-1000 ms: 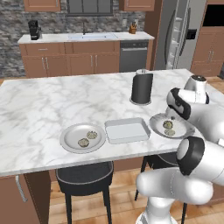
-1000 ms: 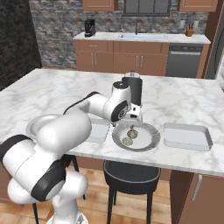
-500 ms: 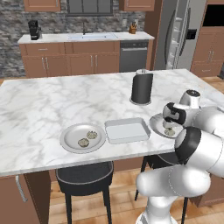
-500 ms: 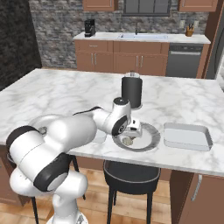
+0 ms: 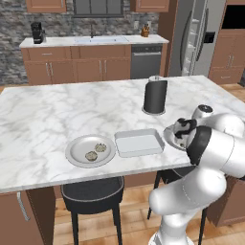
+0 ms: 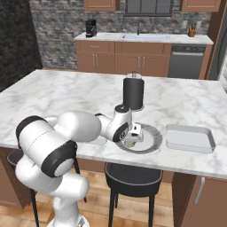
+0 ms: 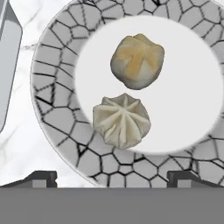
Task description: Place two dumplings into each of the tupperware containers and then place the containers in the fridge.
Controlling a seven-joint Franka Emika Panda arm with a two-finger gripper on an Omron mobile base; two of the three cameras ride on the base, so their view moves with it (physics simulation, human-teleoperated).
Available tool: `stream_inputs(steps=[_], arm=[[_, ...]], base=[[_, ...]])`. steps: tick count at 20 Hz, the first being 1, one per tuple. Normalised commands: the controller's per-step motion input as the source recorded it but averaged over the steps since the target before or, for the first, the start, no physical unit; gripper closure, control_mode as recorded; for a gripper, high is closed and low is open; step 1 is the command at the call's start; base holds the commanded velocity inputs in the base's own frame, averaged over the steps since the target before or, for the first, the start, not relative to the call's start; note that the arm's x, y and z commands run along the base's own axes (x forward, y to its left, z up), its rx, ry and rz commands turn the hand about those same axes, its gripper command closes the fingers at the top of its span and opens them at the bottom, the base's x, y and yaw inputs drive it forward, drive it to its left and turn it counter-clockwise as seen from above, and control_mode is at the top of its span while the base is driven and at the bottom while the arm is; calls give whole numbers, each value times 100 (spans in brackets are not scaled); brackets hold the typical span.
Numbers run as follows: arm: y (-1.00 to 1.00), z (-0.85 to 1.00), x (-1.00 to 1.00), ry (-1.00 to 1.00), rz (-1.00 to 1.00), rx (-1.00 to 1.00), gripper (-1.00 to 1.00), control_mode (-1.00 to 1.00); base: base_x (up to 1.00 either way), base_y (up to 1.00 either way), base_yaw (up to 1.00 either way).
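My gripper (image 7: pixel 113 177) hangs open just above a round grey plate (image 7: pixel 57 109) with a cracked-pattern rim. On it lie two dumplings, a tan one (image 7: pixel 137 61) and a paler pleated one (image 7: pixel 121 120); the pale one sits between and just ahead of my fingertips (image 7: pixel 41 176). Nothing is held. From the base, the gripper (image 5: pixel 181 139) (image 6: pixel 131 138) is low over this plate (image 6: pixel 148 142) at the island's near edge. One tupperware container (image 5: pixel 139 142) (image 6: pixel 188 138) lies empty beside it. A second plate (image 5: pixel 76 158) holds two more dumplings (image 5: pixel 91 155). The fridge (image 5: pixel 196 38) stands at the back right.
A black cylinder (image 5: pixel 155 95) (image 6: pixel 134 93) stands upright on the marble island just behind the plate. Dark stools (image 5: pixel 93 194) sit under the island's near edge. The back counter carries a sink and a coffee maker (image 5: pixel 37 32).
The hand has swung down from above the right plate to just over it. Its jaws have stayed open. Plates, container and dumplings have not moved.
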Motion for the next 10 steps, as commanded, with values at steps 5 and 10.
stream_inputs(steps=[5, 10], arm=[[-2, -24, 20, 0, 0, 0, -100, -100], [-3, -20, 19, 0, 0, 0, -100, -100]], base=[[0, 0, 0], [0, 0, 0]])
